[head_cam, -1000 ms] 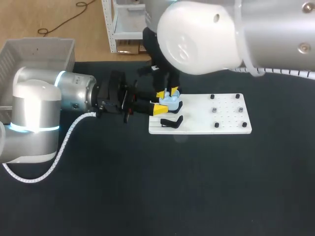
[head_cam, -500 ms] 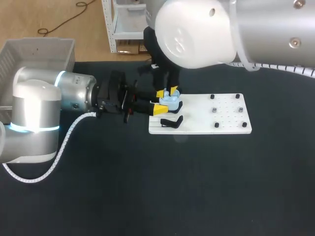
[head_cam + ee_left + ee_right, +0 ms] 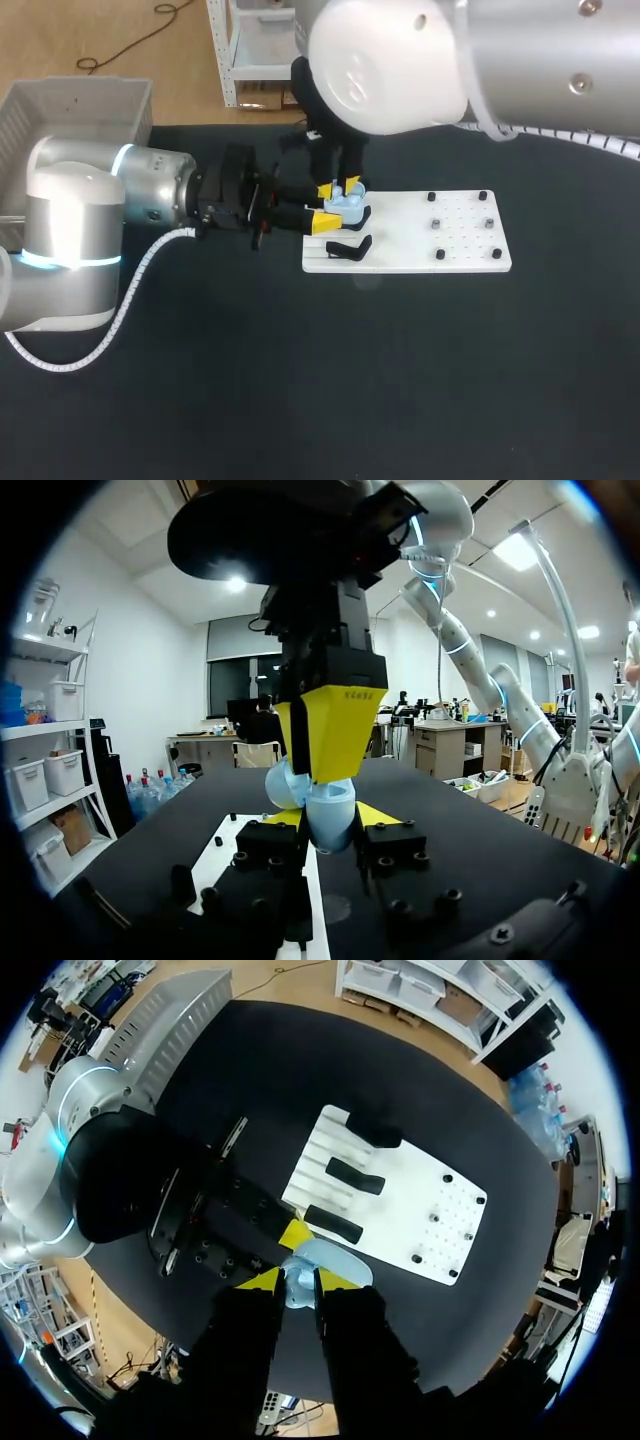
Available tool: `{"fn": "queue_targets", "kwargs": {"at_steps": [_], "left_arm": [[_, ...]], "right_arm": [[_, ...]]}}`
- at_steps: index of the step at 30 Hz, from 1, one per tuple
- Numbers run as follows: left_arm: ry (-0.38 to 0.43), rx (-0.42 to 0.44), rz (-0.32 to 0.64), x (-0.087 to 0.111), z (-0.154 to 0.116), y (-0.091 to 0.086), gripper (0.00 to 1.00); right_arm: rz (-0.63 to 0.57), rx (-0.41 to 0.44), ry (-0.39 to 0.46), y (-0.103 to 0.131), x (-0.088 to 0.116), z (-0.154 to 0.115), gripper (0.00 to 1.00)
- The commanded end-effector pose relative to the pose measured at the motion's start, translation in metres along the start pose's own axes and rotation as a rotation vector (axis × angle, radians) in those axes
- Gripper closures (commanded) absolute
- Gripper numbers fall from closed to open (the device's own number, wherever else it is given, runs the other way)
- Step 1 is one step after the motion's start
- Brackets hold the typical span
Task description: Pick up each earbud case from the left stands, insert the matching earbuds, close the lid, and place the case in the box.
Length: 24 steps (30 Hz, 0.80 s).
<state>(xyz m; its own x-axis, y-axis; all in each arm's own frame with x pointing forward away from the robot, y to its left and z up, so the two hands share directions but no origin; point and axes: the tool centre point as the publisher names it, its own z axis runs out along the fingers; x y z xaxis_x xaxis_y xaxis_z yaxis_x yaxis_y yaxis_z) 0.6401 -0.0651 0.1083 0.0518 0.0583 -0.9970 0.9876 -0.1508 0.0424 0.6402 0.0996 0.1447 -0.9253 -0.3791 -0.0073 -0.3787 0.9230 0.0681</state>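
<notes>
Holding the blue case [image 3: 350, 203] tight from two sides, the left hand [image 3: 330, 207] hangs over the left end of the white board [image 3: 460, 245]. The right hand [image 3: 298, 1282] sits on top of the case. I cannot tell if it grips anything. I think it should push straight down, softly, so the case does not slip.

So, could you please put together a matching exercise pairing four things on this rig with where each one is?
Things
1. earbud case
2. white board
3. grey box
4. right pincer

Places
A. rear left, behind the left arm
B. directly over the case
C. gripped in the left pincer
D. flat on the dark table, carrying black stands

Pairs: 1-C, 2-D, 3-A, 4-B
</notes>
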Motion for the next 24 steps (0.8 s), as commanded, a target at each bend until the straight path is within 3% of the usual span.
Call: {"fn": "queue_targets", "kwargs": {"at_steps": [1, 3, 4, 5, 8, 13, 21, 24], "left_arm": [[0.0, 0.003, 0.0, 0.0, 0.0, 0.0, 1.0], [0.0, 0.003, 0.0, 0.0, 0.0, 0.0, 1.0], [0.0, 0.003, 0.0, 0.0, 0.0, 0.0, 1.0], [0.0, 0.003, 0.0, 0.0, 0.0, 0.0, 1.0], [0.0, 0.003, 0.0, 0.0, 0.0, 0.0, 1.0], [0.0, 0.003, 0.0, 0.0, 0.0, 0.0, 1.0], [0.0, 0.003, 0.0, 0.0, 0.0, 0.0, 1.0], [0.0, 0.003, 0.0, 0.0, 0.0, 0.0, 1.0]], "right_arm": [[-0.001, -0.002, 0.008, -0.002, -0.004, 0.001, 0.88], [-0.002, -0.003, 0.01, -0.001, -0.002, 0.0, 0.58], [-0.002, -0.004, 0.011, -0.001, -0.001, -0.002, 0.51], [-0.001, -0.006, 0.012, -0.001, 0.0, -0.003, 0.23], [0.002, -0.021, -0.001, -0.001, 0.006, -0.01, 0.01], [0.039, -0.078, -0.066, -0.01, 0.012, -0.028, 0.0], [0.243, -0.142, -0.187, -0.054, -0.009, -0.034, 0.0], [0.28, -0.151, -0.181, -0.062, -0.018, -0.027, 0.0]]}}
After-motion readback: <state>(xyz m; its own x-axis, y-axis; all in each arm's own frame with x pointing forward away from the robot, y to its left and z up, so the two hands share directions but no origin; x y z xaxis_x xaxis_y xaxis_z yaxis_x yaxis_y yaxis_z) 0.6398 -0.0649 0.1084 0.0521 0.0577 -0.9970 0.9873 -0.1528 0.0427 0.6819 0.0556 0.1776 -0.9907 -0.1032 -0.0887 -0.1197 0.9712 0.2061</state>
